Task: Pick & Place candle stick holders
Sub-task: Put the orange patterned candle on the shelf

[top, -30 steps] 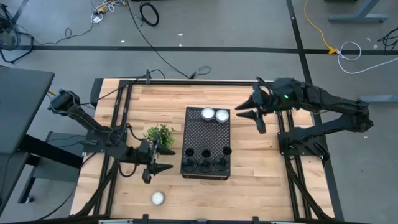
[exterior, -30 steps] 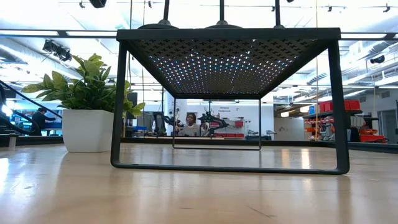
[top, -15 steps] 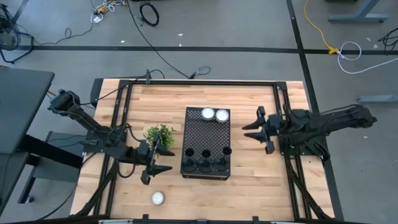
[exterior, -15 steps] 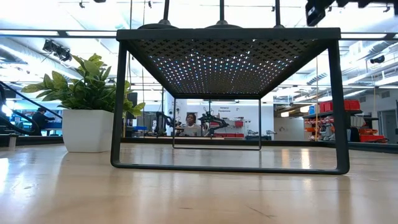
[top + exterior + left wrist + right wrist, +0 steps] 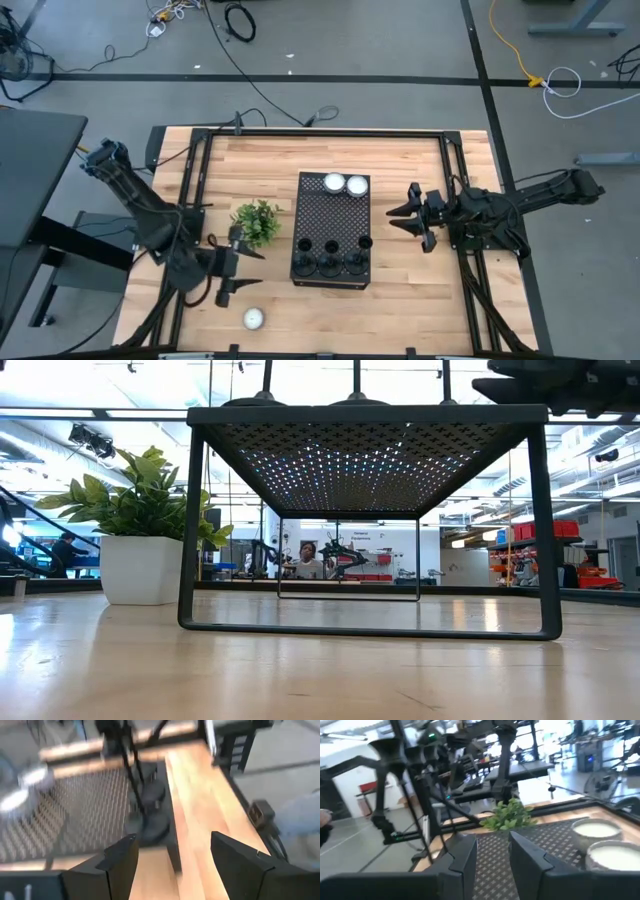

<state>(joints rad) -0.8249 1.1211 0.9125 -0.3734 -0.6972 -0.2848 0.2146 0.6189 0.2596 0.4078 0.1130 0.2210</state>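
Several slim black candle stick holders (image 5: 328, 262) stand upright on their round bases along the near end of a black perforated box (image 5: 334, 215). In the left wrist view the candle stick holders (image 5: 150, 817) show blurred ahead of the fingers. My left gripper (image 5: 250, 272) hovers open off the box's near left corner, with nothing between its fingers (image 5: 122, 857). To the right of the box my right gripper (image 5: 398, 219) points level at it, narrowly open and empty (image 5: 492, 847). In the low view it (image 5: 560, 385) shows above the box top's height.
Two white candles (image 5: 345, 184) sit on the far end of the box. A small potted plant (image 5: 257, 222) stands left of the box, close to my left gripper. Another white candle (image 5: 254, 318) lies on the table near the front edge.
My right gripper has come down from high over the table's far right and now points level at the box's right side, its arm folded back. My left gripper has drawn a little toward the near edge and rolled. The holders have stayed put.
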